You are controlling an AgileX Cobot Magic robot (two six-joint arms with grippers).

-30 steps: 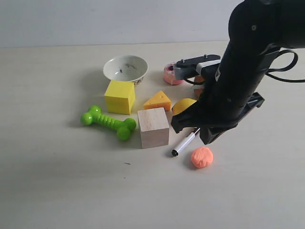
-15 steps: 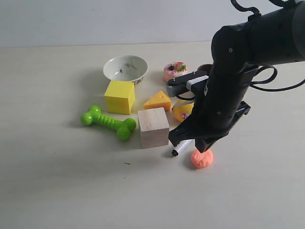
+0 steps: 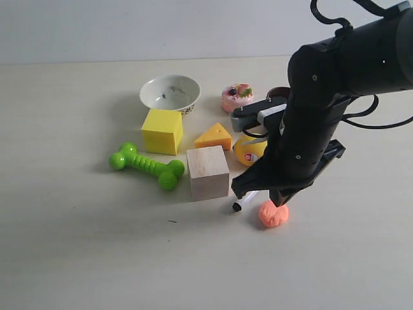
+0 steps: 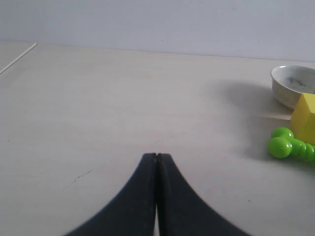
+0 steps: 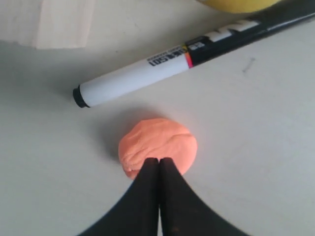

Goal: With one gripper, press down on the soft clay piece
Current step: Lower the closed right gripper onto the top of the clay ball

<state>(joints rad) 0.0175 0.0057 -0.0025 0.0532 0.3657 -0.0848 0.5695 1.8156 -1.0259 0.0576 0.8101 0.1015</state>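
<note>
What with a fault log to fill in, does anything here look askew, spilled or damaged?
Nothing stands out. The soft clay piece is a whole, rounded lump at the tip of the right gripper, whose jaws are shut. The marker lies flat beside it; nothing is spilled.

Bright, even light casts soft, short shadows.

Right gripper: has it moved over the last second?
Yes. The right gripper has come down to the soft clay piece, which stayed beside the marker.
</note>
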